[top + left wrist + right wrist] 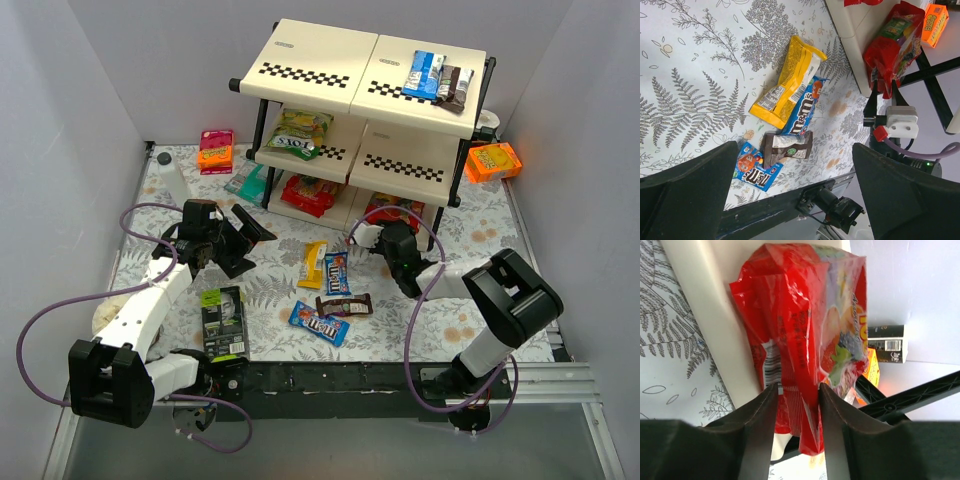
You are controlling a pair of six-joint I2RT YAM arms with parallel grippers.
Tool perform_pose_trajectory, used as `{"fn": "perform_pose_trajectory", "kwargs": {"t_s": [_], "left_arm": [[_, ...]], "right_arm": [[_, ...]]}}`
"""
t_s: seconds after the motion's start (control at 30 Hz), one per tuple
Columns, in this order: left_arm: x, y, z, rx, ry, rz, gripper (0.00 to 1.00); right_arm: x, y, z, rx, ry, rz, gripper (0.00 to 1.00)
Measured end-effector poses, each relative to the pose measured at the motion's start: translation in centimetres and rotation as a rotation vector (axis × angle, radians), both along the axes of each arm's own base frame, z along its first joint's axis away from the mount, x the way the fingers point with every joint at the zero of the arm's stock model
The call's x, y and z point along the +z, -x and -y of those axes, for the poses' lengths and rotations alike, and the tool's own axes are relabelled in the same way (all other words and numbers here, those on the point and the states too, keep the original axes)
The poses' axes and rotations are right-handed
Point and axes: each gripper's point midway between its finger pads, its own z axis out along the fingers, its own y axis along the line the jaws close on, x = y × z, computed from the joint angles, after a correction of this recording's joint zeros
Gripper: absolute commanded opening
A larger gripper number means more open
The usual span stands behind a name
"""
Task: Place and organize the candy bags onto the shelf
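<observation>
Here, right claw point(797, 390) astride red bag point(800, 315) at shelf point(700, 315) edge, grip unclear, left claw point(795, 145) wide apart

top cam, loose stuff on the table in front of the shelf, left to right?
Carton → yellow bag → M&M's bag. Left out: brown bar and nearer M&M's bag, since both span those two bags.

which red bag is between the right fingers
The red bag at the right half of the shelf's bottom tier; the other red bag lies on the left half, untouched.
</observation>
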Motion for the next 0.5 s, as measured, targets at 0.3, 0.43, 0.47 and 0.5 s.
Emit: {"fn": "perform_pose_trajectory", "kwargs": {"t_s": [0.3, 0.43, 0.47, 0.5], "left_arm": [[0.0, 0.0, 0.1, -0.007, 0.006, 0.005, 0.98], [-0.2, 0.0, 0.0, -0.004, 0.006, 0.005, 0.98], [-0.3, 0.0, 0.0, -0.004, 0.006, 0.003, 0.98], [-0.4, 0.1, -0.1, -0.004, 0.006, 0.001, 0.98]], "right_arm": [[4.0, 0.8, -0.5, -0.011, -0.063, 0.059, 0.52], [5.5, 2.0, -1.3, 0.0, -0.137, 0.057, 0.52], [5.8, 2.3, -1.5, 0.0, -0.162, 0.056, 0.52], [6.3, 2.8, -1.5, -0.002, -0.203, 0.05, 0.54]]}}
